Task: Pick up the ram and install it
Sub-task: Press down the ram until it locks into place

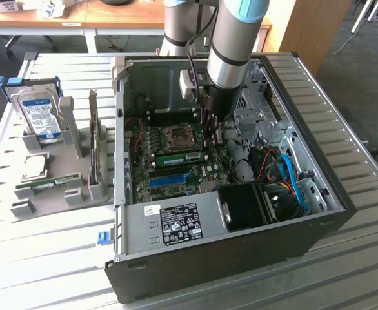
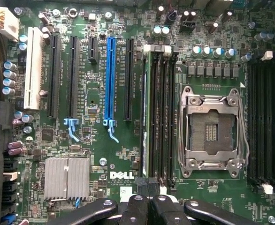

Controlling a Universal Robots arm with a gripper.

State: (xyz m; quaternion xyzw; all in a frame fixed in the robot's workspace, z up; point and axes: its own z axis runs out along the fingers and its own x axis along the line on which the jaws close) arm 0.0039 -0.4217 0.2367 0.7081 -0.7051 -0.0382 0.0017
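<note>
The ram (image 1: 179, 158) is a narrow green stick standing on edge in a memory slot on the motherboard (image 1: 205, 173), beside the CPU socket (image 1: 176, 135). In the wrist view the ram (image 2: 145, 108) shows edge-on in the slot farthest from the socket (image 2: 211, 131). My gripper (image 1: 212, 132) hangs inside the open computer case (image 1: 240, 258), just off the end of the stick. Its black fingers (image 2: 135, 208) are pressed together, shut, with nothing between them, over the end of the memory slots. My gripper (image 2: 147, 206) is not touching the stick as far as I can see.
A grey tray (image 1: 79, 174) at the exterior view's left holds a blue-labelled hard drive (image 1: 39, 113), a CPU (image 1: 34, 166) and a second green stick (image 1: 47, 185). Inside the case are a drive cage (image 1: 253, 116), cables (image 1: 286, 168) and a black shroud (image 1: 244, 203).
</note>
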